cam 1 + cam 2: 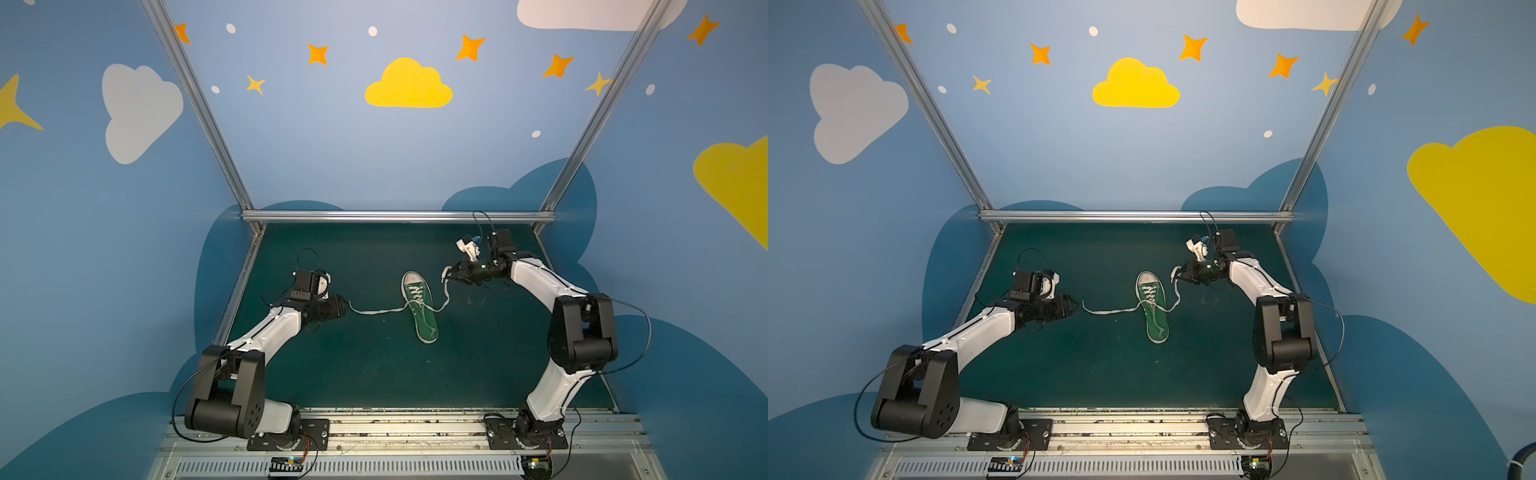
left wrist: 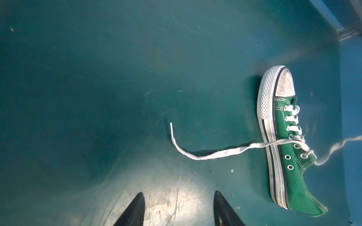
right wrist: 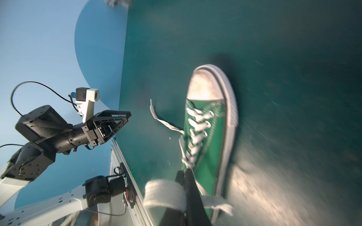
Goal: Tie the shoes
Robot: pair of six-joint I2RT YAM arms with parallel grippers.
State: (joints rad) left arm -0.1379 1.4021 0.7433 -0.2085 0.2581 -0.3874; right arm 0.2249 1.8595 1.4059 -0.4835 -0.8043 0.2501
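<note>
Sneaker (image 1: 419, 305): in the middle of the mat (image 1: 374, 374), long axis front to back, toe away from the robot.
Left lace (image 1: 374, 311): loose on the mat, running sideways to the left gripper (image 1: 344, 305), tip just short of it.
Left gripper: jaws apart, empty, nearest to this lace.
Right gripper (image 1: 451, 275): closed on the right lace (image 1: 447, 293), lifted beside the toe.

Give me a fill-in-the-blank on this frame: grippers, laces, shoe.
1. The right gripper is ___ on one lace of the shoe.
2. The left gripper is ___ and holds nothing.
3. The other lace lies loose on the mat, on the ___ gripper's side.
4. The toe cap is ___, the canvas green.
Missing words: shut, open, left, white.
</note>
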